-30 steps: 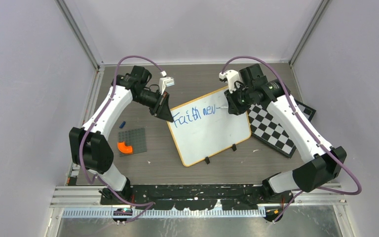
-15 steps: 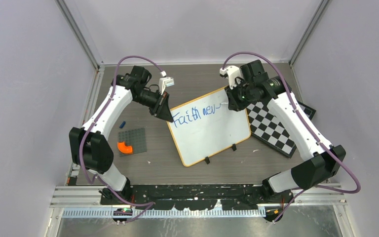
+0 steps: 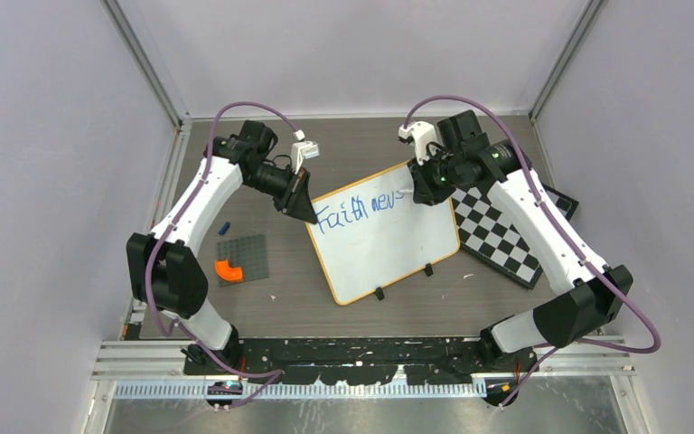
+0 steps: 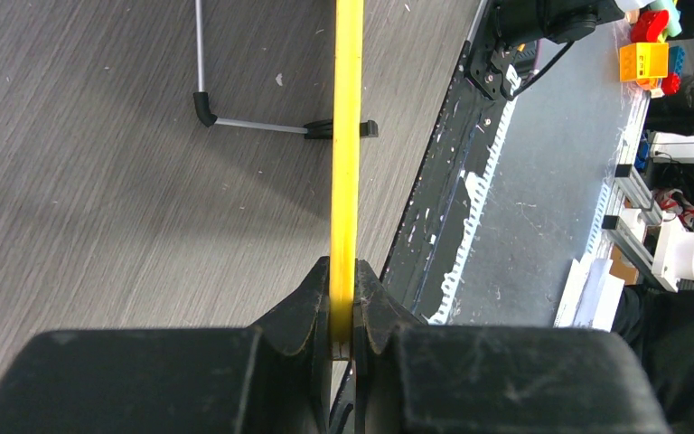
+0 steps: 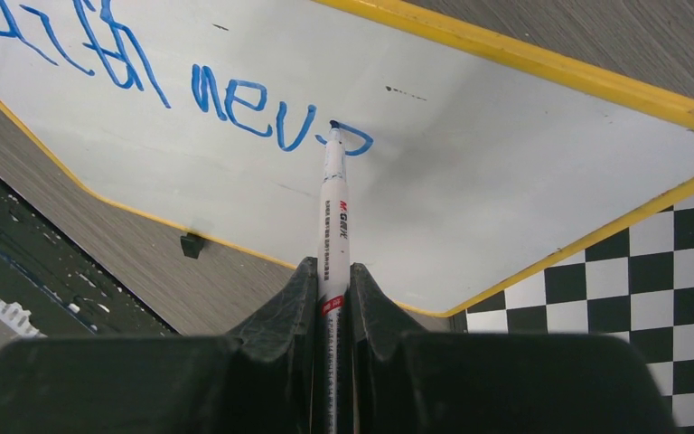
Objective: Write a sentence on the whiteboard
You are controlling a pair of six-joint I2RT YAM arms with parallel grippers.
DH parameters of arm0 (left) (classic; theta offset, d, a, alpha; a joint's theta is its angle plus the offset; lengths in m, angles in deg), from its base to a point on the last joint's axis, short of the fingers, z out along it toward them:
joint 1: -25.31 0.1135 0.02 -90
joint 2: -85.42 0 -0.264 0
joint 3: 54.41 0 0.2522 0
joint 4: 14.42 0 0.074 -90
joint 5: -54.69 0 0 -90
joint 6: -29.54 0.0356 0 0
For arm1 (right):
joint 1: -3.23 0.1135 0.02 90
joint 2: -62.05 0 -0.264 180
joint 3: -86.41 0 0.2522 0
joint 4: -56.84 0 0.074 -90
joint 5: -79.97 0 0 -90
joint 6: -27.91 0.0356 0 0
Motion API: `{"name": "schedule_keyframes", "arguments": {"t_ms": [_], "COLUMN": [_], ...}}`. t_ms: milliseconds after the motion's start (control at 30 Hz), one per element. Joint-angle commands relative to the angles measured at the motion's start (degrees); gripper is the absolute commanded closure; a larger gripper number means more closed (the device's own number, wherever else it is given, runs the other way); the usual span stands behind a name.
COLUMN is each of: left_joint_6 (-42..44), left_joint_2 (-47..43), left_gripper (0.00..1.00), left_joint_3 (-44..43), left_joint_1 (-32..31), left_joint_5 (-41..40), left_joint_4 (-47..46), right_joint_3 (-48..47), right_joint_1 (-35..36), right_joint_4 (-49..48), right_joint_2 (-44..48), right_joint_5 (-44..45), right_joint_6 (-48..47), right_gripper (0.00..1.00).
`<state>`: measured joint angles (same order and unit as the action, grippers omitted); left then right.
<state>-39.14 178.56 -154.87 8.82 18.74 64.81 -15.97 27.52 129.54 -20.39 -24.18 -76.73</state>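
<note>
Right hand (image 5: 332, 271) and marker (image 5: 332, 217) slightly further left; blue curl (image 5: 354, 140) on whiteboard (image 5: 506, 181) instead of dash.

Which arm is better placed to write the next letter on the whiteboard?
Right. The right gripper holds the marker, tip on the whiteboard at the last blue stroke. The left gripper clamps the frame.
</note>
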Motion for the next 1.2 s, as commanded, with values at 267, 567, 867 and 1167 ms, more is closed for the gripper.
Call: {"name": "schedule_keyframes", "arguments": {"t_ms": [267, 567, 867, 1167], "left_joint_6": [2.58, 2.32, 2.19, 1.76], "left_joint_2": [-0.42, -0.23, -0.34, -0.05], "left_gripper": [1.00, 1.00, 1.00, 1.00], "left_joint_3": [0.62, 0.36, 0.17, -0.09], "left_joint_1": [-0.82, -0.82, -0.87, -0.91], "left_joint_5": [0.10, 0.19, 0.10, 0.46], "left_joint_4": [1.05, 0.95, 1.20, 0.91], "right_joint_3": [4.41, 4.16, -0.92, -1.52], "right_joint_1": [0.60, -0.09, -1.27, -1.42], "right_joint_4": [-2.05, -2.00, 0.93, -0.40], "right_joint_2": [1.82, 2.67, 2.99, 2.94], "right_joint_5": [2.46, 6.26, 2.73, 5.04], "right_joint_6": [-0.14, -1.45, -1.69, -2.65], "right_gripper": [1.00, 1.00, 1.00, 1.00]}}
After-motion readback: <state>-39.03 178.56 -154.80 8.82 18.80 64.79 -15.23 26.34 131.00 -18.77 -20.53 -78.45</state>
